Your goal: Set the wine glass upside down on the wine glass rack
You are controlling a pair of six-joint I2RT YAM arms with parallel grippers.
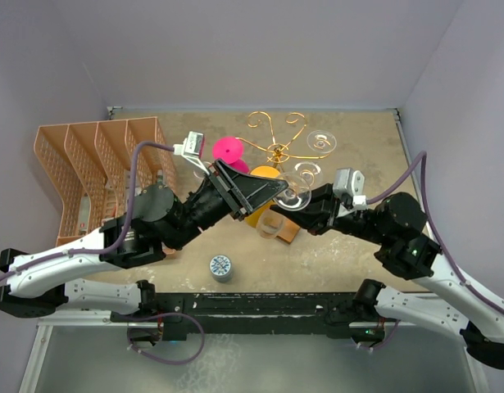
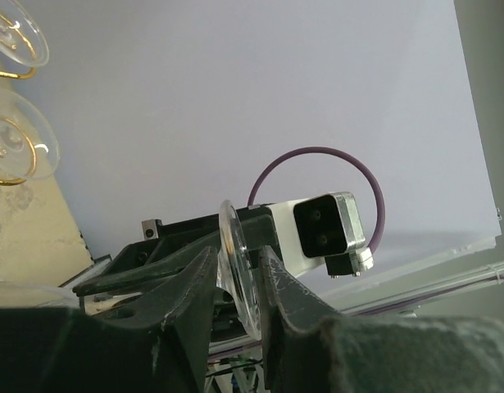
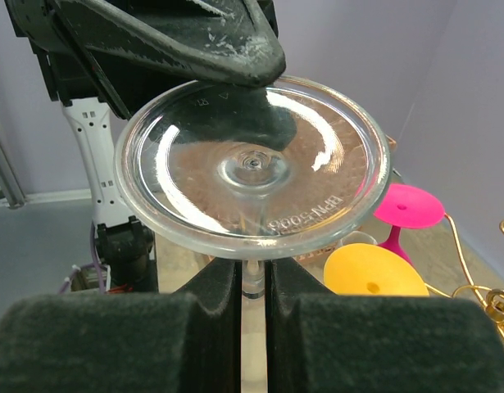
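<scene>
The clear wine glass [image 1: 293,195] hangs above the table middle, foot uppermost and bowl [image 1: 272,225] below. In the right wrist view my right gripper [image 3: 253,282] is shut on its thin stem just under the round foot [image 3: 252,168]. My left gripper [image 1: 282,190] reaches in from the left. Its two fingers are closing on the rim of that foot [image 2: 236,258], one on each face, as seen in the left wrist view around [image 2: 250,274]. The gold wire wine glass rack [image 1: 278,150] stands just behind, with two clear glasses [image 1: 320,141] hanging on it.
A pink glass [image 1: 228,150] and a yellow-orange glass [image 1: 264,173] hang upside down on the rack. An orange divided basket [image 1: 88,172] fills the far left. A small round grey object [image 1: 220,267] lies near the front edge. Walls close the back and sides.
</scene>
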